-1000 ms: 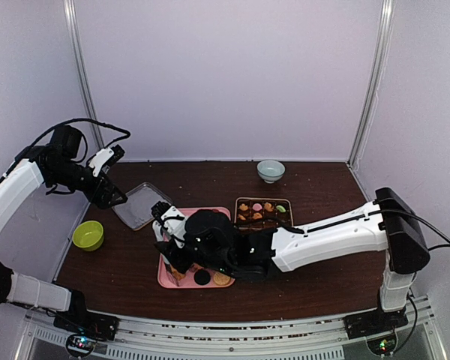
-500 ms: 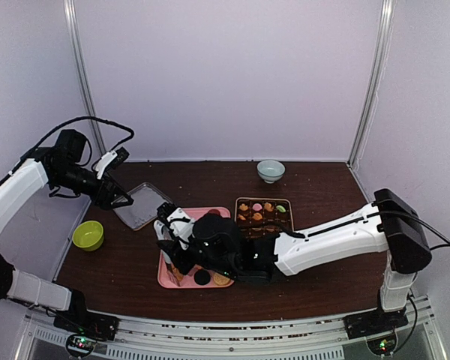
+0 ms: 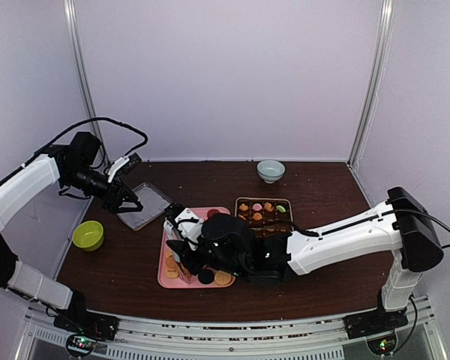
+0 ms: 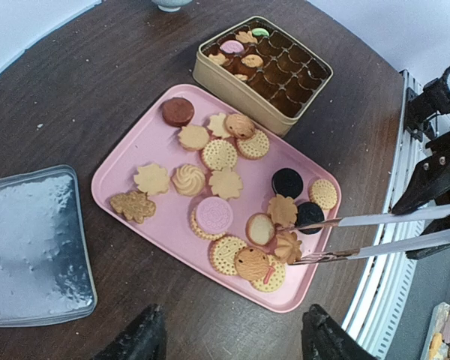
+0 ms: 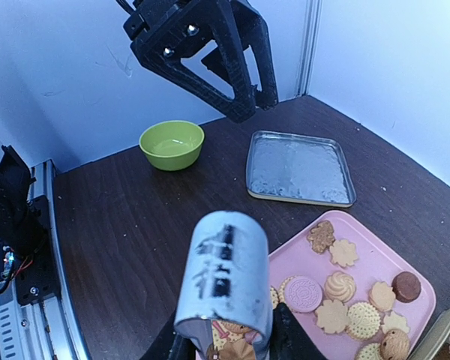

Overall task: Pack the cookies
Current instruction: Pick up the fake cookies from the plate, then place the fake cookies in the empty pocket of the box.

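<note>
just now the right gripper [image 5: 226, 341] has tightened on the long silver metal tongs [image 4: 405, 245] it is clamped around, drawing the two blades closer together. the arm has also crept a little toward 3 o'clock. the tong tips sit on either side of a tan flower-shaped biscuit [image 4: 288, 246] near the 7 o'clock corner of the pink rectangular plastic tray [image 4: 116, 174], as the top view has it. whether the tips already pinch the biscuit or only bracket it i cannot tell. it lies flat among its neighbours.

the left gripper [image 4: 236, 345] has swung in from 9 o'clock toward the tray. it now hangs high over the flat silver rectangular lid [image 4: 30, 240], which lies at 10 o'clock of the tray. its jaws have drawn in somewhat but stand apart with nothing between them.

the cookies [image 4: 219, 154] lie mostly loose on the tray: tan ones, plus a pink, a dark red and two black. a few sit in the far compartments of the square gold tin [image 4: 232, 91], just beside the tray at 2 o'clock. most of its compartments are bare.

so a pick looks under way, and packing seems far from done. if the squeeze holds, the biscuit needs lifting clear and carrying toward 2 o'clock. the left arm adds nothing to that yet.
</note>
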Robot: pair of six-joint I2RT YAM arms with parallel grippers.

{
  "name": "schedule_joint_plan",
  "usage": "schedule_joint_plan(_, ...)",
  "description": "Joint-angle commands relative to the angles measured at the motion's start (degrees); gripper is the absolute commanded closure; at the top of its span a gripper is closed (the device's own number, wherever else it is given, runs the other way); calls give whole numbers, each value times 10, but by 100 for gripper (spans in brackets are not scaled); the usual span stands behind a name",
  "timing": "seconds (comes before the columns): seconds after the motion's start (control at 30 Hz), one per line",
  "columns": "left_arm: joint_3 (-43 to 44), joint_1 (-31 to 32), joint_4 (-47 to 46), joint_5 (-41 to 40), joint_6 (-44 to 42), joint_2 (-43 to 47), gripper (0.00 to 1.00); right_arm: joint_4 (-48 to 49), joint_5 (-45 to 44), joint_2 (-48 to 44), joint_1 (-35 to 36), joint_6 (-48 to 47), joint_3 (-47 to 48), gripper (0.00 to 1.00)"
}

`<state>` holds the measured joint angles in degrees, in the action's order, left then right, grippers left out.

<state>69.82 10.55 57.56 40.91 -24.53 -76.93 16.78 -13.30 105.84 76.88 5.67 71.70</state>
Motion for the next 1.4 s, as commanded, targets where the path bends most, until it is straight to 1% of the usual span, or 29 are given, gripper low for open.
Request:
schedule_joint_plan(0.0, 24, -1, -3, -29, -3, 17, 36, 0, -27, -60, -7, -38, 39, 84)
schedule_joint_plan(0.27, 27, -2, -3, -70, -8, 34, 35, 1, -47, -126, -37, -57, 10, 85)
schedule_joint_plan(0.37, 28, -2, -3, -77, -9, 35, 35, -7, -65, -157, -63, -64, -15, 86)
schedule_joint_plan(0.6, 40, -1, -3, -98, -12, 38, 34, -19, -74, -243, -141, -56, -96, 86)
schedule_joint_plan(0.77, 42, -2, -3, -106, -16, 36, 34, -26, -80, -285, -187, -51, -148, 85)
schedule_joint_plan(1.07, 51, -2, -3, -104, -18, 23, 34, -23, -79, -305, -245, -43, -194, 84)
schedule_joint_plan(1.37, 58, -2, -3, -101, -17, 12, 33, -4, -67, -286, -273, -37, -205, 81)
